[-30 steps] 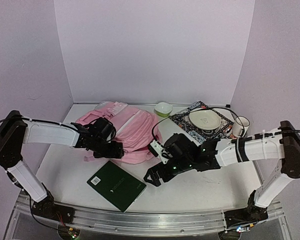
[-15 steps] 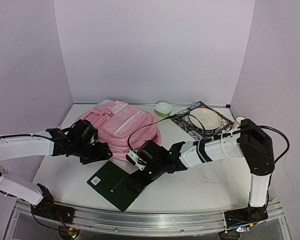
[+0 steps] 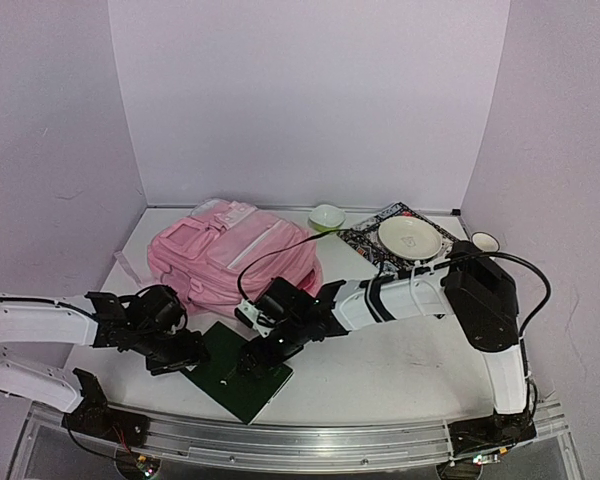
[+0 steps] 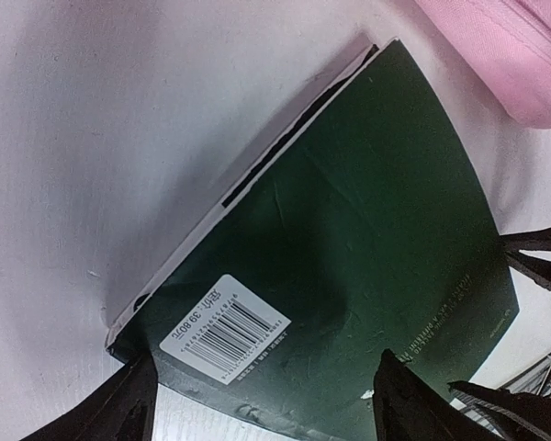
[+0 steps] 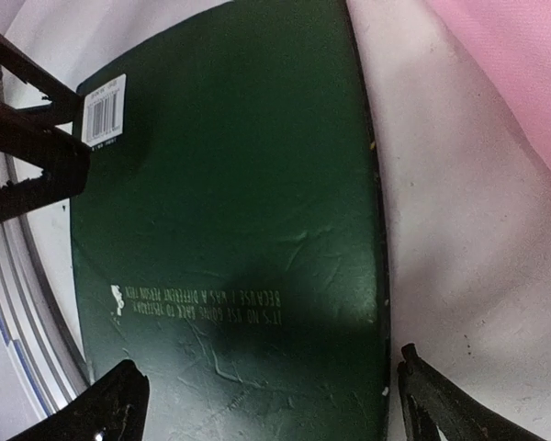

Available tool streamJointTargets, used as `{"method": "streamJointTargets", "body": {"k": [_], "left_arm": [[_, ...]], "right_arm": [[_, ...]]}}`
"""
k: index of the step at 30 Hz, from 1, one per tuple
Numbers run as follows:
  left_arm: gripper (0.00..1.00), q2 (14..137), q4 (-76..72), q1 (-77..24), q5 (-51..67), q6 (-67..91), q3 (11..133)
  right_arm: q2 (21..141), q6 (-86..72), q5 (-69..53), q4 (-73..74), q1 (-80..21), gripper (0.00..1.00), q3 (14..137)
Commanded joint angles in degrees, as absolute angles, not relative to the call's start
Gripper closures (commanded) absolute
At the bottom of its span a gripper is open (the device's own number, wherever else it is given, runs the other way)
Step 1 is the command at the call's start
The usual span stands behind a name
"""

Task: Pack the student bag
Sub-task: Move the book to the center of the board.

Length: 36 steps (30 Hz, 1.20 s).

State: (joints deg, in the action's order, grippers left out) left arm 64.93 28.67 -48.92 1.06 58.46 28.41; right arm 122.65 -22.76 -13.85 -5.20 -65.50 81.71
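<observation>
The student bag, a soft pink backpack, lies at the back left of the table; its edge shows in the left wrist view and the right wrist view. In front of it a dark green book lies flat with its barcode label up. My left gripper hovers open over the book's left corner. My right gripper is open over the book's right half, one fingertip past its edge. Neither holds anything.
At the back right stand a small green bowl, a plate on a patterned mat and a cup. A metal rail runs along the near table edge just below the book.
The left gripper has left the bag and come down to the book's left corner. The right gripper has swept left onto the book. Both stay open.
</observation>
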Motion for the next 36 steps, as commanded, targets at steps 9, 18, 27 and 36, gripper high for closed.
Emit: {"method": "streamJointTargets", "body": {"k": [9,18,27,36], "left_arm": [[0.18,76.9,16.9,-53.5,5.4,60.4,32.4],[0.19,86.5,8.7,-55.4,5.9,55.3,43.9],[0.18,78.1,12.1,-55.5,0.7,61.4,38.0],[0.16,73.9,17.3,-55.5,-0.7,66.4,31.4]], "right_arm": [[120.9,-25.4,-22.6,-1.9,-65.1,0.07,79.9],[107.5,-29.9,-19.8,-3.4,-63.9,0.11,67.4],[102.9,-34.7,-13.9,-4.5,-60.9,0.10,61.4],[109.6,-35.7,-17.2,-5.5,-60.4,0.10,66.0]]}}
